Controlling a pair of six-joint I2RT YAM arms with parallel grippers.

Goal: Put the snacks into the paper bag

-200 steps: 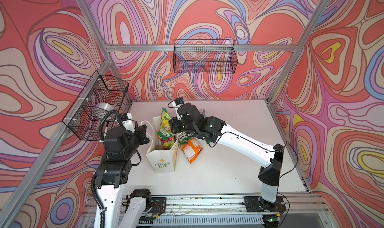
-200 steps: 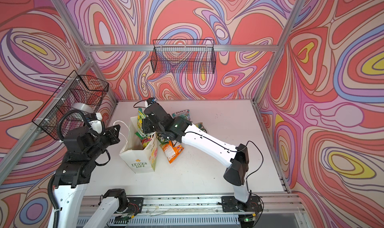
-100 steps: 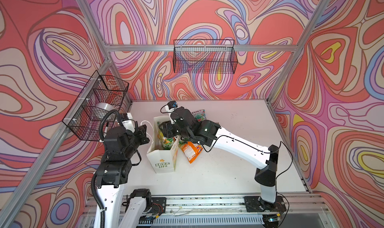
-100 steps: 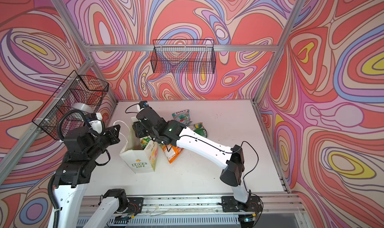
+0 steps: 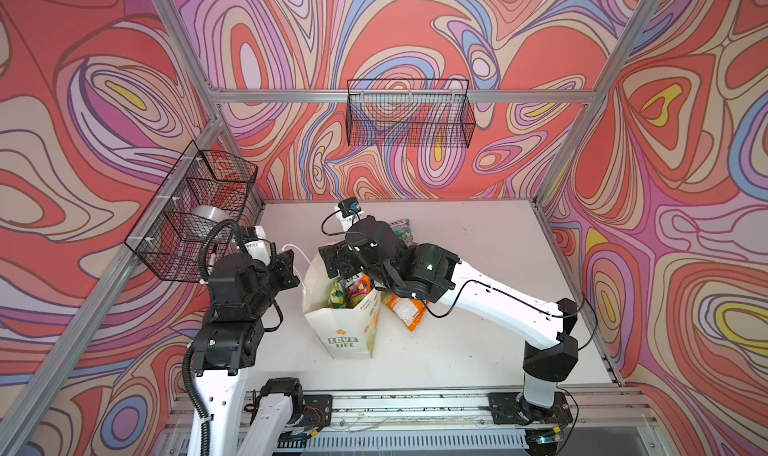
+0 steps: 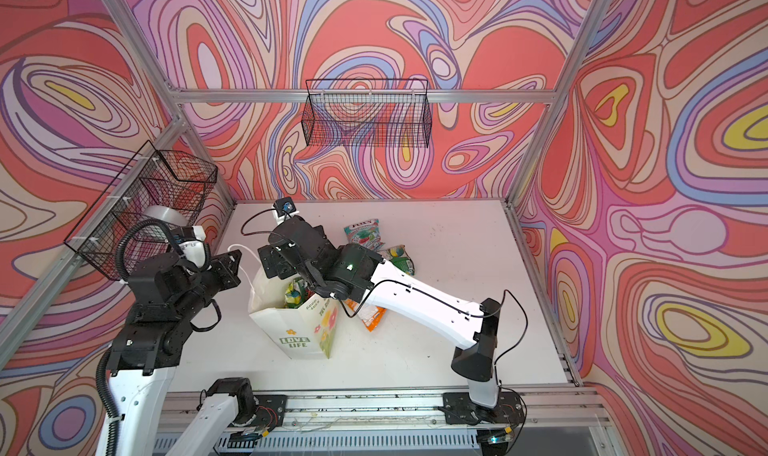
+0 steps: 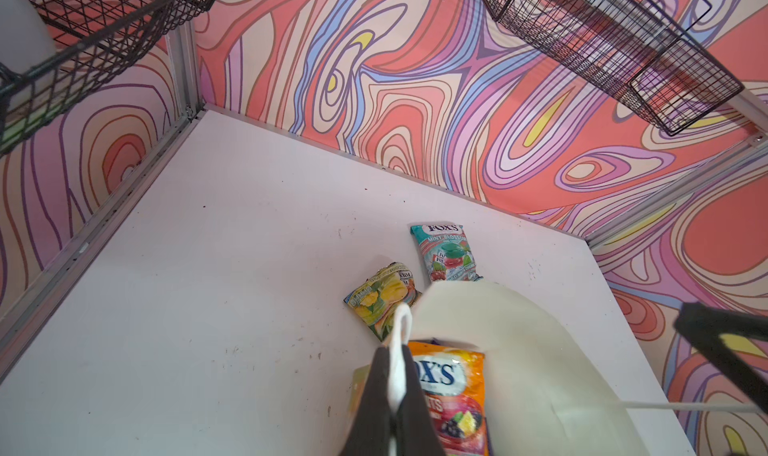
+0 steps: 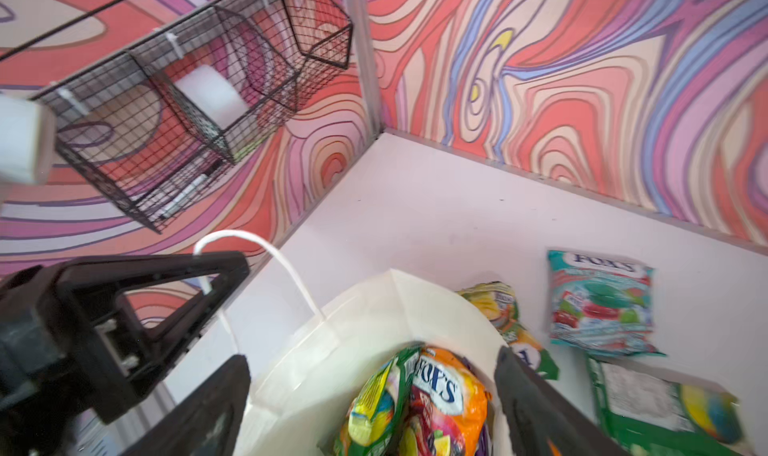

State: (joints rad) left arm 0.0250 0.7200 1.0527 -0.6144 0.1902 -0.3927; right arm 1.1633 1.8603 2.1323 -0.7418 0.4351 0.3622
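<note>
The left pincer point(image 7: 395, 352) clamps the cord handle point(image 7: 402, 321) of the paper bag point(image 5: 341, 329); the right pincer point(image 8: 372, 371) gapes wide, empty, just above snacks point(image 8: 436, 396) inside it.

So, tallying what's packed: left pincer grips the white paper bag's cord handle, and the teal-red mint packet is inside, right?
No: the glossy teal-red mint packet lies on the white table outside the white paper bag; the left wrist view shows it.
</note>
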